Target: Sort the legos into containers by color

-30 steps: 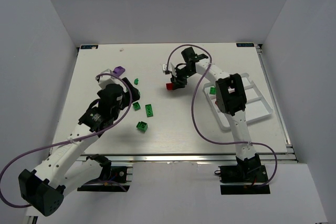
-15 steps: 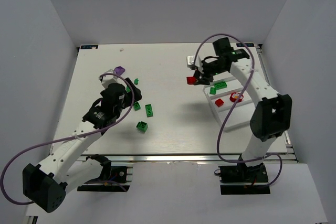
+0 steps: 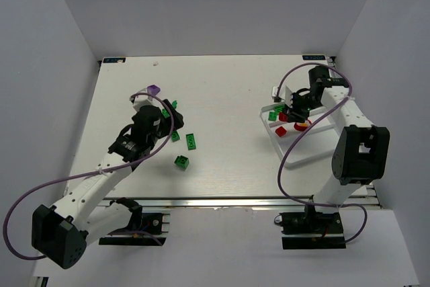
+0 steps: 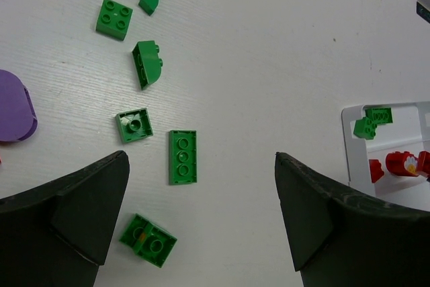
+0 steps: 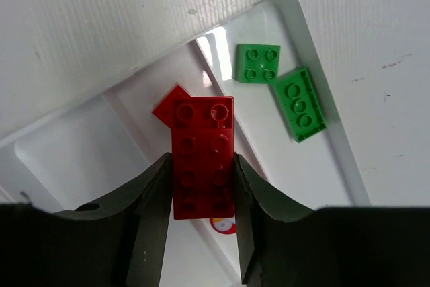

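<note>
The counter (image 3: 228,159) is plain white with a faint grain. The tray (image 5: 74,146) is white too and glossy where light strikes it, while the arms are white with black joints, purple cables (image 3: 279,176) trailing from them, and the left pincer (image 4: 201,193) and right pincer (image 5: 201,179) are matt black. The long lego (image 5: 201,139) between the right pincer's fingers is bright red, as is the smaller lego (image 5: 166,107) beneath it; two tray legos (image 5: 258,63) beside them are green, a red piece (image 4: 402,162) bears a pale yellow-white mark, and out on the counter lie green legos (image 4: 183,156) and a purple lego (image 4: 13,104).
</note>
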### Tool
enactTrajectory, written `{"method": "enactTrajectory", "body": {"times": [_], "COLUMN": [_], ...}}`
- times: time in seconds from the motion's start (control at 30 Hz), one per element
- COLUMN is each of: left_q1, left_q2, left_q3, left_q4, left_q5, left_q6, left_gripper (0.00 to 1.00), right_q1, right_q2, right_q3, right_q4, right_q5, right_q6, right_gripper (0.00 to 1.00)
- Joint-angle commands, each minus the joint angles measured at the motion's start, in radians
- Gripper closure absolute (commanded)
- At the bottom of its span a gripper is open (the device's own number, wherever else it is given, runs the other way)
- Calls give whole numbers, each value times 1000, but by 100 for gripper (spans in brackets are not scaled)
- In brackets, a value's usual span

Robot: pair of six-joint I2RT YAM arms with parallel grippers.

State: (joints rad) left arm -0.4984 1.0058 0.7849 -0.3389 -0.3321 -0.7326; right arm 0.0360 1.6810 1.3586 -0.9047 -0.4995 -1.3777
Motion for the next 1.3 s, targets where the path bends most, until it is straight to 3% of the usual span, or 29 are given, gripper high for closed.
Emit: {"method": "enactTrajectory", "body": {"times": [0.0,0.4,0.5,0.6,0.63,0.83,0.93,1.03,1.1,1.13,1.23,1.27], "left_q1": [8,9,9,11,12,59,121,203,248,285,357,369], "left_q2": [-22,-85,-81,-81,-82,-69,-41,-3,34,46,125,148], "left_q3": [-25,-47,-36,-18,-15,34,63,92,111,131,165,183], "left_q4": [11,-22,-32,-60,-77,-179,-224,-265,-288,-314,-379,-391], "left_q5": [11,-16,-21,-50,-61,-122,-91,-29,20,33,74,82], "left_q6": [-5,-36,-33,-40,-42,-71,-77,-70,-42,-30,28,47], "left_gripper": [2,2,2,2,2,2,2,2,2,2,7,14], "right_q1": [-8,-25,-25,-25,-25,-25,-25,-25,-25,-25,-24,-21], "right_q2": [22,118,129,115,109,8,-64,-58,-23,-11,11,3], "right_q3": [-21,-23,-24,-30,-30,-38,-62,-1,48,91,103,93], "right_q4": [67,154,158,164,165,259,412,373,273,245,221,227], "right_q5": [68,147,150,136,128,40,-33,-137,-243,-270,-335,-347], "right_q6": [-58,-18,-11,-12,-12,77,259,377,416,443,509,529], "right_gripper": [84,60,49,29,11,11,11,11,22,42,73,74]}}
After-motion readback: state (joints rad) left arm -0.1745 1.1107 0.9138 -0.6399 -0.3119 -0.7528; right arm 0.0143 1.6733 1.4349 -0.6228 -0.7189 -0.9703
